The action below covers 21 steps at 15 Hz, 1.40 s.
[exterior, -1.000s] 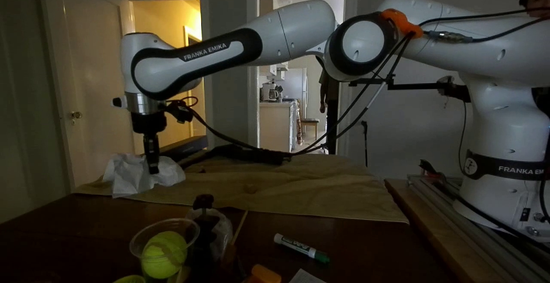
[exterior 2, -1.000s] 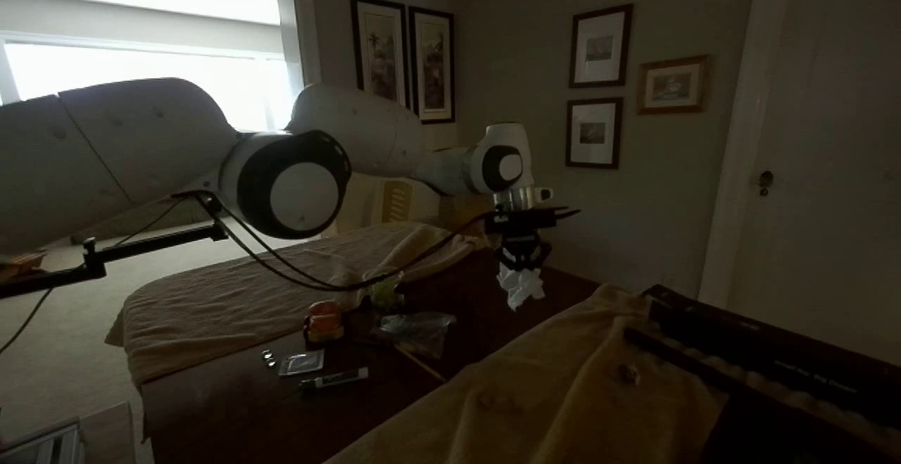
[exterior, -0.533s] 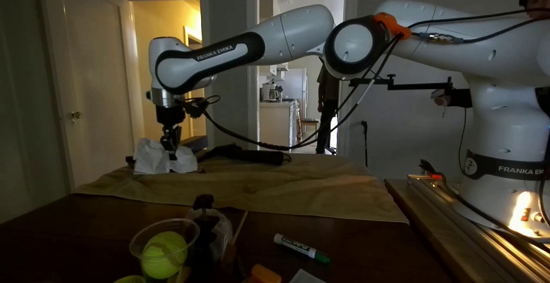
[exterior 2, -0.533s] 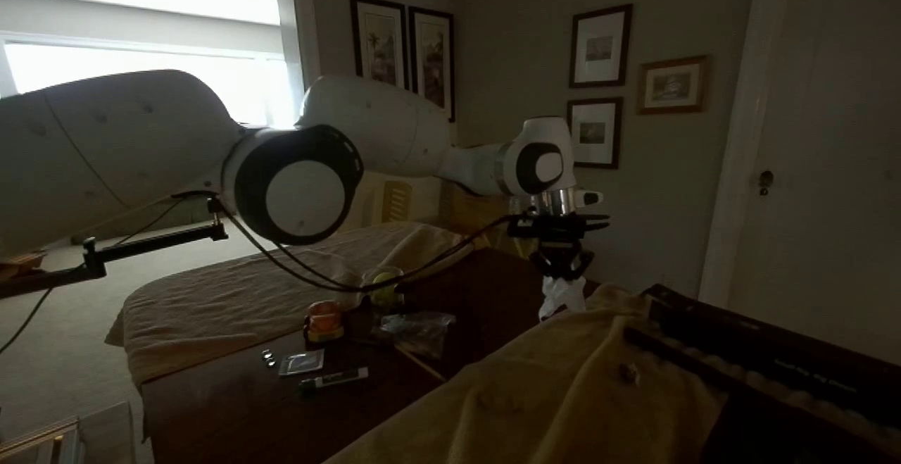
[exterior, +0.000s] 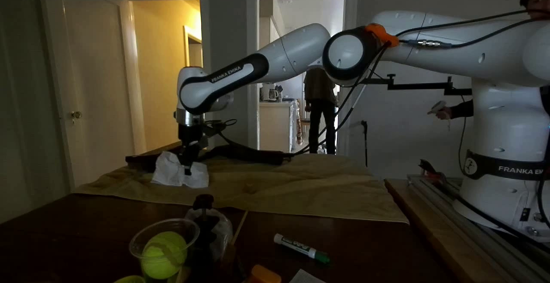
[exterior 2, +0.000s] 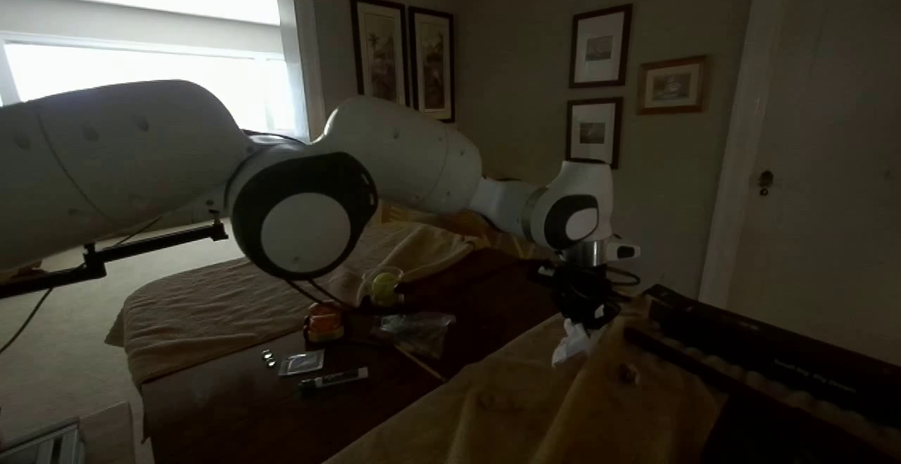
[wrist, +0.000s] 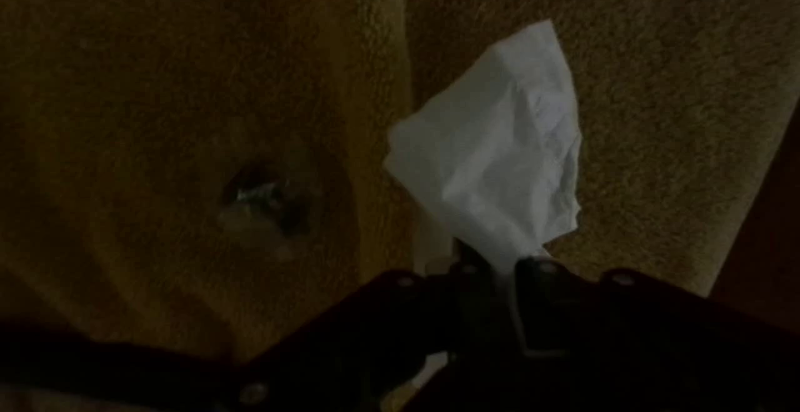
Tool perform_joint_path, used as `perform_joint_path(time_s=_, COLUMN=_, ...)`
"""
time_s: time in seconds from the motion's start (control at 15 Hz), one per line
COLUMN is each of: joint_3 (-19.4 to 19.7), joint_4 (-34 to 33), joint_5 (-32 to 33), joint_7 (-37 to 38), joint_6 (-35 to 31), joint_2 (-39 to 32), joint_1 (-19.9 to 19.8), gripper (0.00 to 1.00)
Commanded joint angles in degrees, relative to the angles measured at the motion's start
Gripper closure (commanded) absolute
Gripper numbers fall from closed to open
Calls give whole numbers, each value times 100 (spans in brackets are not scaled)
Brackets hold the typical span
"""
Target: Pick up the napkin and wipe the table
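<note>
In an exterior view, your brown table carries a tan cloth over its far part; nearer, you have a cup at left, then a bag, a stick beside it and, further right, a marker and a packet.

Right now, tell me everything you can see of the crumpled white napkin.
The crumpled white napkin looks soft, paper or cloth, with creases and uneven edges. The black fingers pinch it, and it spreads to either side in an exterior view; the wrist view shows a fan-shaped flap. Below lies a tan fuzzy cloth; whether they touch is unclear.
</note>
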<state>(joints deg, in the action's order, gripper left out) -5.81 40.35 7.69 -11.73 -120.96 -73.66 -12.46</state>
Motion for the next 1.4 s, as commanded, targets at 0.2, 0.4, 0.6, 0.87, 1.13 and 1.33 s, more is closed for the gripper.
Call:
perform_joint_path(time_s=0.2, joint_3=-378, joint_4=494, joint_5=-172, joint_7=-30, joint_6=-355, joint_2=193, joint_1=-182, gripper=37)
perform_joint_path(time_s=0.4, joint_3=-313, joint_4=657, joint_5=119, joint_7=-196, joint_6=-150, joint_2=669, joint_1=136, gripper=17)
perform_joint_path(time_s=0.6, joint_3=-390, joint_4=755, joint_5=261, joint_7=-600, joint_6=315, joint_2=1097, joint_1=542, gripper=0)
perform_joint_path(time_s=0.87, joint_3=-739, joint_4=756, joint_5=47, joint_7=-665, joint_6=1110, joint_2=1321, joint_1=1157, gripper=0)
perform_joint_path(time_s=1.13, joint_3=-738, joint_4=860, joint_5=254, joint_7=-144, joint_6=758, joint_2=1177, joint_1=1813, gripper=0)
perform_joint_path(time_s=1.33, joint_3=-490, joint_4=1032, joint_5=568, joint_7=71, joint_6=511, joint_2=1186, joint_1=2268, gripper=0)
